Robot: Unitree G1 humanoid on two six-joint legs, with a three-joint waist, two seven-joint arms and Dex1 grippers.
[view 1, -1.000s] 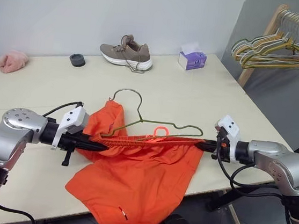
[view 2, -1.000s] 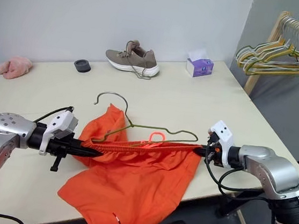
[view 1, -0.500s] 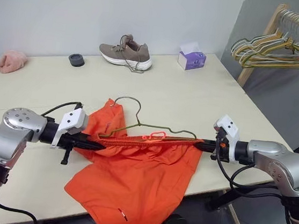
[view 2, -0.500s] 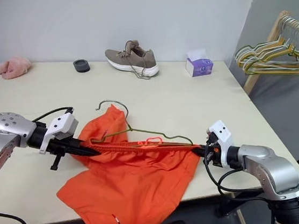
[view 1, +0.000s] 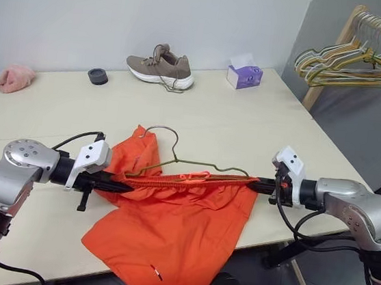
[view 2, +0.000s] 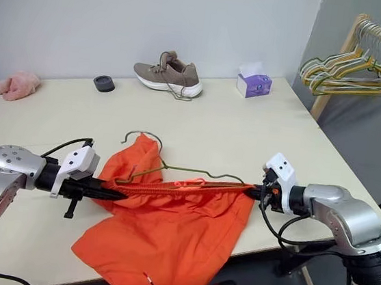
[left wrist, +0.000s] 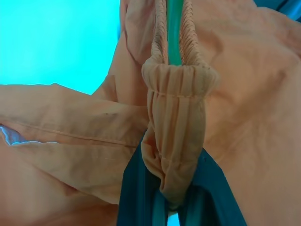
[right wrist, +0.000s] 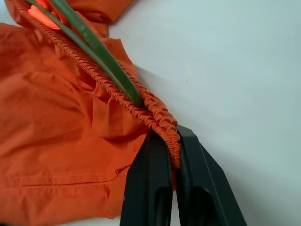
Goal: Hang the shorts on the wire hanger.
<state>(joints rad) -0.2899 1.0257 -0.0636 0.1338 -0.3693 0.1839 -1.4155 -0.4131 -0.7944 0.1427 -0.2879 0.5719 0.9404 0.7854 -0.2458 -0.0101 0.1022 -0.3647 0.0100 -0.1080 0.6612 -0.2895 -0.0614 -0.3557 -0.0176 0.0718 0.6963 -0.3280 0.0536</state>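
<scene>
- Left gripper (view 1: 125, 186) pinched on one end of the waistband of the shorts (view 1: 173, 237); in the left wrist view, gathered elastic bunched between the two dark fingers (left wrist: 136, 193).
- Right gripper (view 1: 256, 184) pinched on the other end of the waistband; in the right wrist view, black fingers (right wrist: 150, 188) pressed together on the ruffled orange hem.
- Waistband stretched in a taut line between the two grippers, just above the table (view 1: 248, 121), near its front edge.
- Rest of shorts draped down from that line, lower part hanging past the table's front edge; one fold bunched up beside the left gripper.
- Hanger (view 1: 195, 165) lying along the waistband, lower wire running inside the stretched band, as seen in both wrist views; hook (view 1: 163, 131) curving up over the bunched fold, toward the table's middle.
- Small pink-orange loop (view 1: 197, 175) showing on the band, near its middle.
- Farther back on the table: shoe (view 1: 161, 65), black puck (view 1: 98, 75), tissue box (view 1: 245, 74), pink cloth (view 1: 10, 77) at the left edge.
- Bunch of coloured hangers (view 1: 347, 64) on a wooden rail off to the right, well apart.
</scene>
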